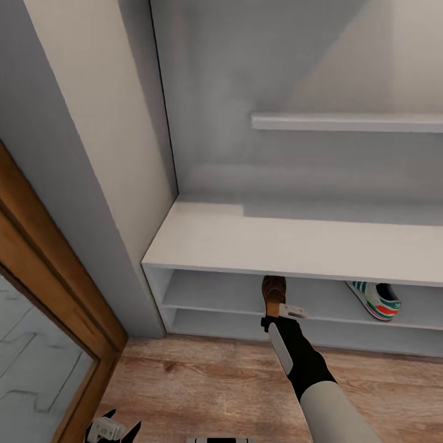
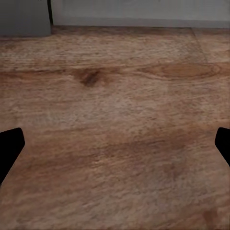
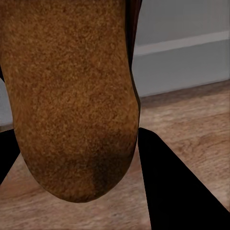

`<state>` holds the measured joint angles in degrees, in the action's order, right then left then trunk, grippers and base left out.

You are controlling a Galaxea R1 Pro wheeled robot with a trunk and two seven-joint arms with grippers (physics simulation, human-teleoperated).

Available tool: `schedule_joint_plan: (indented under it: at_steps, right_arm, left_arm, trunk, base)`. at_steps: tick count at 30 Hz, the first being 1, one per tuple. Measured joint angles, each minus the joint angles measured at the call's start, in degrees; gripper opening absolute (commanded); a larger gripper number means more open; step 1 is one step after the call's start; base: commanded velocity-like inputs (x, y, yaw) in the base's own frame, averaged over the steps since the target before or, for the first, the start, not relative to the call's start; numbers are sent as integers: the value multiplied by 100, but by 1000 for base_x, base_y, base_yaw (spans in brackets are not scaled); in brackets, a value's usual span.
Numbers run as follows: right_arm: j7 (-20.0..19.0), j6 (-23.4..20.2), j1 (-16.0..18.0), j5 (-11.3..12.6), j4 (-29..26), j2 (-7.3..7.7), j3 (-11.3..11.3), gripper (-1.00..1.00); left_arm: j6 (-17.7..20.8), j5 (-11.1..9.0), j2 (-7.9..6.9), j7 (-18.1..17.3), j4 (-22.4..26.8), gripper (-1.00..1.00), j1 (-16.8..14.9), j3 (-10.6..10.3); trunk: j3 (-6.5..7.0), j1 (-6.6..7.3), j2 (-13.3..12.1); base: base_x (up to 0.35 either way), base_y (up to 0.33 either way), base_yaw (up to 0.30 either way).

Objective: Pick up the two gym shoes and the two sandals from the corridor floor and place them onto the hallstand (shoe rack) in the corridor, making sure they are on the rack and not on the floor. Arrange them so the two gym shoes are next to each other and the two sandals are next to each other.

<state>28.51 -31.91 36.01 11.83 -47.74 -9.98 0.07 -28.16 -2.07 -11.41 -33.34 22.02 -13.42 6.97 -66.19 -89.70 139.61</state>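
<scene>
one sandal (image 1: pixel 274 294) sits clamped in our right claw (image 1: pixel 278 307) at the hallstand's (image 1: pixel 246 246) upper shelf; one gym shoe (image 1: pixel 375 299) lies there. our left claw (image 1: pixel 111 429) hangs wide over the corridor floor (image 1: pixel 203 387). no readable writing.

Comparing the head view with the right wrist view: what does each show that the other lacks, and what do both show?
Head view alone: the hallstand's bench top, a gym shoe on its upper shelf, the left gripper low over the floor.

Right wrist view alone: the sandal's tan sole close up, between the dark fingers.

Both: sandal, right gripper, shelves, floor.
</scene>
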Motion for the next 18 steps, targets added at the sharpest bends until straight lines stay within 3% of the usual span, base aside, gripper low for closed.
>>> schedule_joint_plan:
  at_steps: [5, 12, 18]
  right_arm:
    - [0, 0, 0, 0, 0, 0, 0, -100]
    - [8, 1, 0, 2, 8, 0, -5, -100]
    - [6, 6, 0, 0, 9, 0, -7, -100]
  left_arm:
    - [4, 0, 1, 0, 0, 100, -1, 0]
    - [6, 0, -3, 0, 0, 100, 0, 0]
    - [6, 0, -2, 0, 0, 100, -1, 0]
  trunk:
    - [0, -1, 0]
    - [0, 2, 0]
    - [0, 0, 0]
  base:
    - [17, 0, 0]
    - [197, 0, 0]
    - [50, 0, 0]
